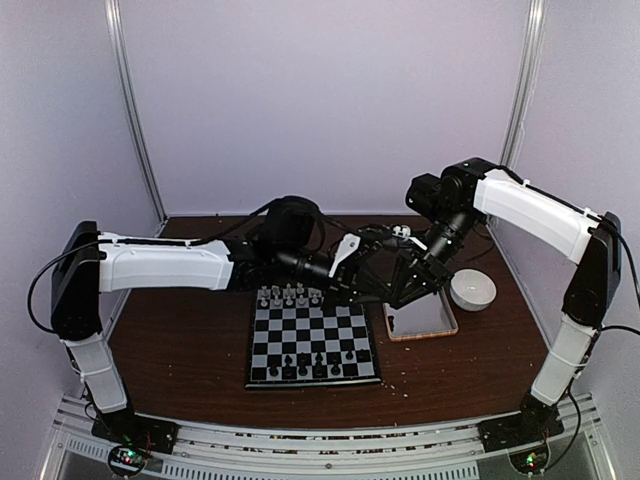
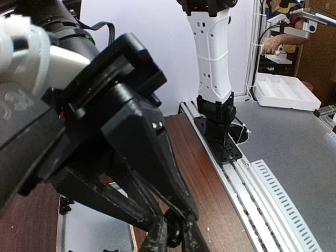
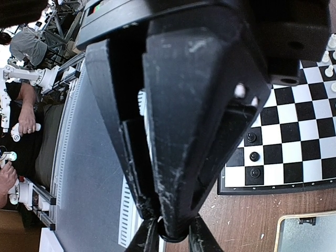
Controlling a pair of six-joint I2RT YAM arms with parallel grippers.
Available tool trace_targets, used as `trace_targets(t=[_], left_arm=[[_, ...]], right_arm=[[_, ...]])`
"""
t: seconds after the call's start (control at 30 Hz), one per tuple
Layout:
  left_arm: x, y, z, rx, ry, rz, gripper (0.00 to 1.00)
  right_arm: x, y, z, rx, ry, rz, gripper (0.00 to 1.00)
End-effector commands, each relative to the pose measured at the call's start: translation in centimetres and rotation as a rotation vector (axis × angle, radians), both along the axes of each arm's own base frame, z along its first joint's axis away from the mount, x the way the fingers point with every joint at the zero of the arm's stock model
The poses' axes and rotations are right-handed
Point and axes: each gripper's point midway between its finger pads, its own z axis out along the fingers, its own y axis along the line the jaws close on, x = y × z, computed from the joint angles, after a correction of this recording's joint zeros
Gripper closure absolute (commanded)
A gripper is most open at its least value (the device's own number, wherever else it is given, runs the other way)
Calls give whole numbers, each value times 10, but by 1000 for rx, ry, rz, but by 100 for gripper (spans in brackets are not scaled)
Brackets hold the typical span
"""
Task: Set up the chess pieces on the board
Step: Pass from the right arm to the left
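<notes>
The left claw has its fingers close about a small dark lump, meeting the right claw tip to tip above the tray. The tips are crowded and dark, so I cannot tell whether either claw is clenched on a chess piece or merely drawn nearly closed.

On the counter the board lies flat between the arms. White pieces stand along its far edge and black pieces along its near edge. The white line looks bunched toward the left, with squares to the right unfilled.

Just right of the board sits the tray, with at least one dark piece in it.

The setup looks roughly half done: both sides are started, neither is complete, and pieces are yet to be carried over.
</notes>
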Motion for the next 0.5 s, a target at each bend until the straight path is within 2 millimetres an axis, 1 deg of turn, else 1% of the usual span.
trace_targets(t=[0.0, 0.13, 0.23, 0.47], left_arm=[[5, -4, 3, -3, -13, -5, 94], [5, -5, 7, 0, -10, -4, 99], [7, -5, 12, 3, -11, 5, 100], [15, 1, 28, 39, -23, 82, 100]], right_arm=[[-2, 6, 10, 44, 7, 18, 79], [-3, 5, 11, 46, 7, 22, 79], [-5, 4, 12, 45, 0, 25, 76], [0, -11, 7, 7, -79, -17, 57]])
